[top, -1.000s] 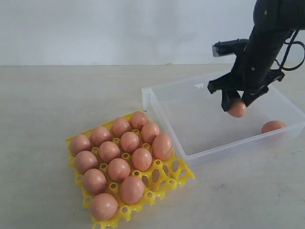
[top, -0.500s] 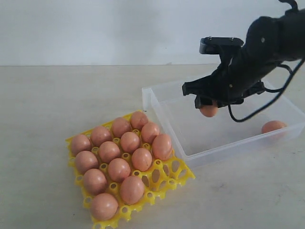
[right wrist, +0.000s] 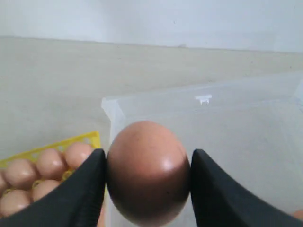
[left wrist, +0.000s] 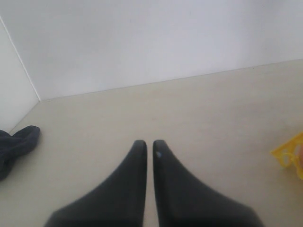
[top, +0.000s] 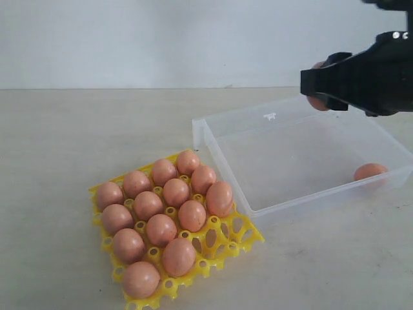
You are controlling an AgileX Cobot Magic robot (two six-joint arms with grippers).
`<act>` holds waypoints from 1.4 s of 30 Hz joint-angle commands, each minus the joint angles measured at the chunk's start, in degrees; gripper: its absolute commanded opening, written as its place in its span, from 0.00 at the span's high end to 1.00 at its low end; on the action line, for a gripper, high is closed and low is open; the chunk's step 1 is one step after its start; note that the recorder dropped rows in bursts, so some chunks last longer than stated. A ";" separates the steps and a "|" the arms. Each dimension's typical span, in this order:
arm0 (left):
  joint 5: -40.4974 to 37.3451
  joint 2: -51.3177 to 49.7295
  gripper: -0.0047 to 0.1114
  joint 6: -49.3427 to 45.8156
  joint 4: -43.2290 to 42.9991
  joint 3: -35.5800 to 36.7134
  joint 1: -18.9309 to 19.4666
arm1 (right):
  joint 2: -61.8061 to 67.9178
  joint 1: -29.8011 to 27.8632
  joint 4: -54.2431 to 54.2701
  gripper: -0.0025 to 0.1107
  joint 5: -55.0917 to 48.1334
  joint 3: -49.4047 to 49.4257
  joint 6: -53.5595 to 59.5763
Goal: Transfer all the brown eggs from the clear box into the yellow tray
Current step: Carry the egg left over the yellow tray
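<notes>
Ext. view: noted right gripper [top: 317, 87] raised, seen over far rim of clear box [top: 258, 210], clamped on a brown egg [top: 316, 103]. Only slivers of shell visible past the black jaws. Found loose egg [top: 370, 172] lying inside box, against near wall by right-hand corner. Found yellow tray [top: 240, 236] on table [top: 64, 129], just beside box's near left corner. Most cups filled w/ brown eggs [top: 161, 229], a few cups bare along edge nearest box. Left gripper not seen here.

Left wrist view: left gripper [left wrist: 149, 144] above bare table, jaws all but closed – hairline slit btwn them, nothing held. Corner of yellow tray [left wrist: 289, 156] at frame edge. Dark cloth [left wrist: 16, 142] on table, well apart from tray.

Right wrist view: brown egg [right wrist: 148, 172] pinched at its widest part btwn both fingers [right wrist: 87, 189], jaws approx. egg-width apart, each touching shell. Beyond it, clear box [right wrist: 246, 142] w/ small tab [right wrist: 203, 99] on rim – tray w/ eggs [right wrist: 52, 163] just beside box.
</notes>
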State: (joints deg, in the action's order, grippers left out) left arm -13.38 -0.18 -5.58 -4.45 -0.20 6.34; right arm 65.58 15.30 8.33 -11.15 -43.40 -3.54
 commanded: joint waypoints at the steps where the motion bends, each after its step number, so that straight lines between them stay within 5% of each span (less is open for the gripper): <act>1: 0.09 0.18 0.92 0.18 0.11 0.20 -0.27 | -10.85 3.49 5.52 0.98 0.49 5.63 0.53; 18: 0.09 0.18 0.92 0.18 0.11 0.20 -0.27 | -18.33 27.78 10.38 0.98 15.44 15.43 5.77; 28: 0.09 0.18 0.92 0.18 0.11 0.20 -0.27 | -18.01 27.42 15.10 0.98 49.20 15.30 -5.10; 33: 0.09 0.18 0.92 0.18 0.11 0.20 -0.27 | -18.01 26.54 14.26 0.98 51.27 15.30 -6.76; 42: 0.09 0.18 0.92 0.18 0.11 0.20 -0.27 | -14.30 15.42 1.76 0.98 42.80 3.55 -8.59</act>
State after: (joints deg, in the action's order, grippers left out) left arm -13.38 -0.18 -5.58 -4.45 -0.20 6.34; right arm 49.76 33.53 16.60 34.70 -34.06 -11.14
